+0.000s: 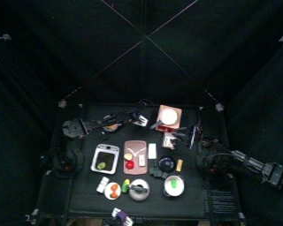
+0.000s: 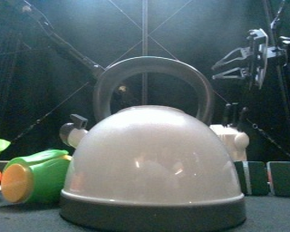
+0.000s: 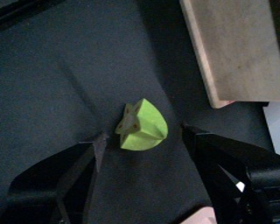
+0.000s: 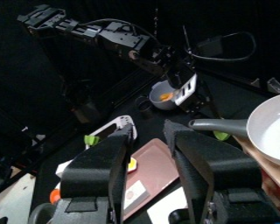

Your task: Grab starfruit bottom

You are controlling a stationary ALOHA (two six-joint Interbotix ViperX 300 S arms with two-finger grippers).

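Observation:
The starfruit [image 3: 143, 127] is a small yellow-green wedge lying on the black table, seen in the left wrist view. My left gripper [image 3: 145, 138] hovers right over it, open, one jaw on each side of the fruit and neither touching it. In the top view that gripper [image 1: 144, 120] sits at the table's far middle, and the fruit is hidden beneath it. My right gripper [image 4: 149, 131] is open and holds nothing. It hangs raised at the right side [image 2: 245, 59].
A wooden board [image 3: 236, 48] lies close beside the fruit. A white kettle [image 2: 154, 168] stands at the table's front. A white tray [image 1: 105, 157], a pink board [image 1: 135, 154] and a white bowl [image 1: 175, 185] fill the middle and front.

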